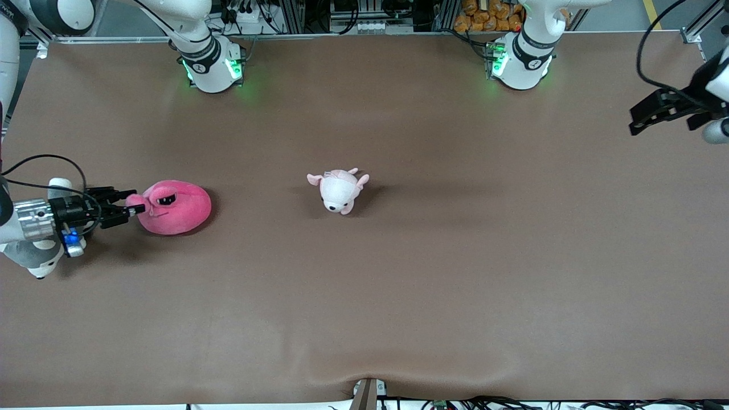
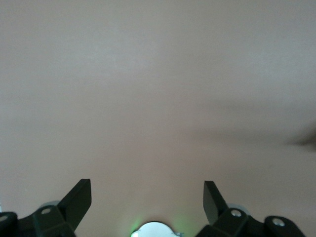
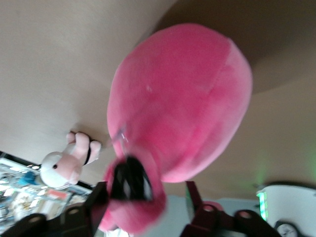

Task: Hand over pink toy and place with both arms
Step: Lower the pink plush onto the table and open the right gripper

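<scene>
The pink toy (image 1: 176, 208), a big round hot-pink plush, lies on the brown table toward the right arm's end. In the right wrist view the pink toy (image 3: 182, 98) fills the middle. My right gripper (image 1: 136, 202) is low at the toy's side, open, with its fingers on either side of the toy's black-eyed bump (image 3: 131, 190). The bump lies against one finger (image 3: 98, 197), with a gap to the other. My left gripper (image 1: 641, 121) is up in the air over the left arm's end of the table, open and empty; in the left wrist view the gripper (image 2: 147, 197) hangs over bare table.
A small pale pink-and-white plush animal (image 1: 339, 191) lies near the table's middle, also in the right wrist view (image 3: 64, 165). The arm bases (image 1: 213, 65) (image 1: 521, 62) stand along the table's edge farthest from the front camera.
</scene>
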`<act>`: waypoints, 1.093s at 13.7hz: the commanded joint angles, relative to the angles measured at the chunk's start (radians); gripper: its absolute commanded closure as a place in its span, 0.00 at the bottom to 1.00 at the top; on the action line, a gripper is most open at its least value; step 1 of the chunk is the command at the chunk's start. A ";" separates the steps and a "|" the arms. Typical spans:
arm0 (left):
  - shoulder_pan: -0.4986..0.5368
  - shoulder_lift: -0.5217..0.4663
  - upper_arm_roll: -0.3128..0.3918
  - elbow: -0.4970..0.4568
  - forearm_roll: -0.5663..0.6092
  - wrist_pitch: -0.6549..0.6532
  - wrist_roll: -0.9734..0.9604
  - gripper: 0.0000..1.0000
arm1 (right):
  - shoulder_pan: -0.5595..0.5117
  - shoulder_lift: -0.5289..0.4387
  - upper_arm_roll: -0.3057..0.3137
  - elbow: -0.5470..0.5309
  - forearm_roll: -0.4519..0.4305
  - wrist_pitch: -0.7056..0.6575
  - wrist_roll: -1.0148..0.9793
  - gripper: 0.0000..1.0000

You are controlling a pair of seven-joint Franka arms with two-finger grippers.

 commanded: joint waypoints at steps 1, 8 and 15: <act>0.057 -0.069 -0.003 -0.076 -0.017 0.001 0.059 0.00 | 0.042 -0.018 0.003 0.105 -0.099 -0.012 -0.070 0.00; 0.053 -0.068 -0.054 -0.074 -0.023 0.001 0.033 0.00 | 0.223 -0.284 0.004 0.052 -0.359 0.093 -0.154 0.00; 0.054 -0.077 -0.072 -0.082 -0.027 0.004 0.018 0.00 | 0.346 -0.630 0.004 -0.220 -0.446 0.305 -0.152 0.00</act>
